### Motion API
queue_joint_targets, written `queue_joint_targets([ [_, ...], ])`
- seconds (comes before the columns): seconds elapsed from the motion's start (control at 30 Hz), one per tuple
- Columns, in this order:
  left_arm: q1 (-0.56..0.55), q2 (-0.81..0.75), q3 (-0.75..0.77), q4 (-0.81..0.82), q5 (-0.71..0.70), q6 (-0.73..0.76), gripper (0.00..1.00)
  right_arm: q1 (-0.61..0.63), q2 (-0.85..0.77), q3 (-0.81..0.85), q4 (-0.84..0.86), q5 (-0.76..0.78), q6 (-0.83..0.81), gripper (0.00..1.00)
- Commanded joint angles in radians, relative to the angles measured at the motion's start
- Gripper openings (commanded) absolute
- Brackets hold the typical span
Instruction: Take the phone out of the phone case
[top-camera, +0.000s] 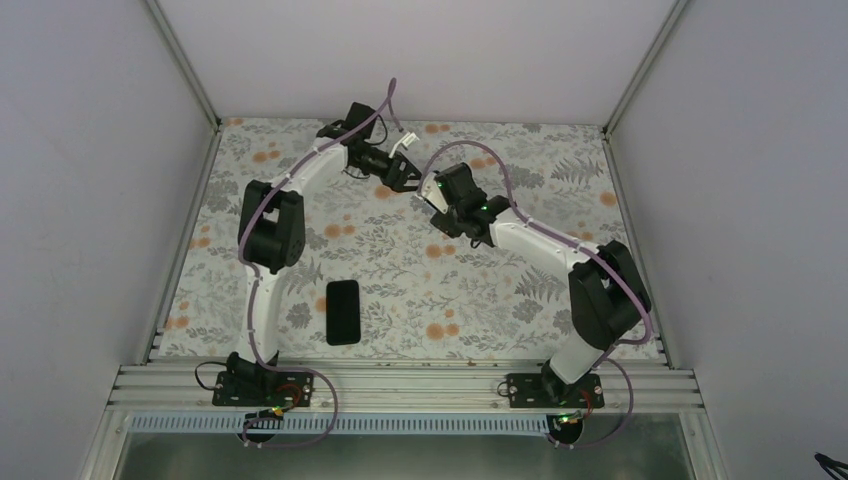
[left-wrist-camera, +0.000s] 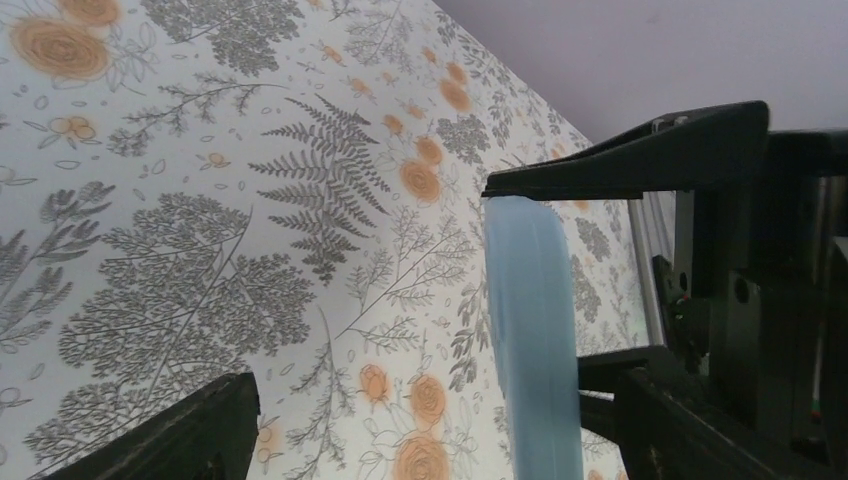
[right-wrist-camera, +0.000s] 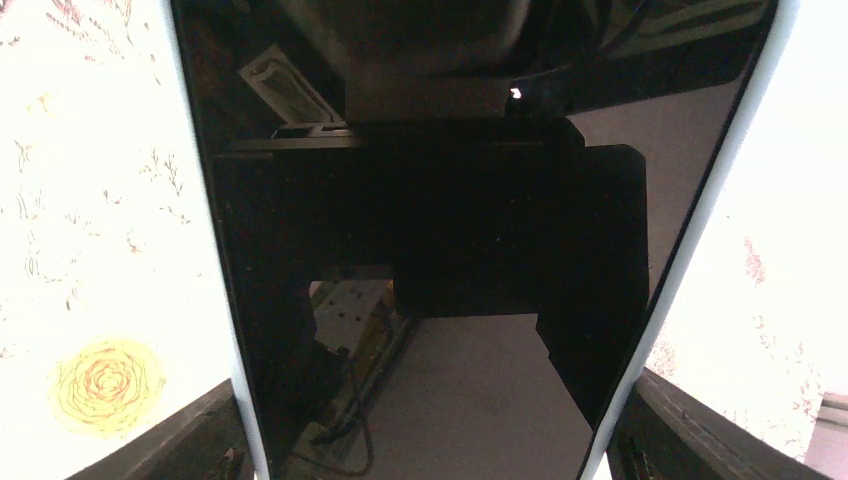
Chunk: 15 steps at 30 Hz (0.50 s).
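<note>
- The right jaws pinch the phone case (left-wrist-camera: 530, 330) across its width, over the far middle of the floral bench (top-camera: 480, 290), where the two arms meet.
- The phone (right-wrist-camera: 430, 250) sits inside the case. Its dark glass screen faces the right wrist camera, and pale blue rims show along both long sides.
- The left jaws are spread wide about the case, which is seen edge-on. One finger (left-wrist-camera: 620, 165) lies right at its end, the other (left-wrist-camera: 190, 430) well apart from it.
- A second black phone (top-camera: 342, 311) lies flat on the bench beside the left arm (top-camera: 268, 225), well apart from both jaws.
</note>
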<state>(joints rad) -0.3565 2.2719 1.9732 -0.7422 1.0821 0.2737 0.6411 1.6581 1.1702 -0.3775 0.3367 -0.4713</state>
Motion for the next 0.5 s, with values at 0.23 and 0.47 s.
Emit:
queue_joint_targets([
  [0.23,-0.026,0.056,0.161,-0.1,0.128,0.052,0.68,0.033,0.067,0.11,0.087,0.041,-0.036,0.65],
  [0.47,-0.028,0.117,0.284,-0.321,0.139,0.17,0.41,0.038,0.087,0.128,0.127,0.101,-0.029,0.64],
])
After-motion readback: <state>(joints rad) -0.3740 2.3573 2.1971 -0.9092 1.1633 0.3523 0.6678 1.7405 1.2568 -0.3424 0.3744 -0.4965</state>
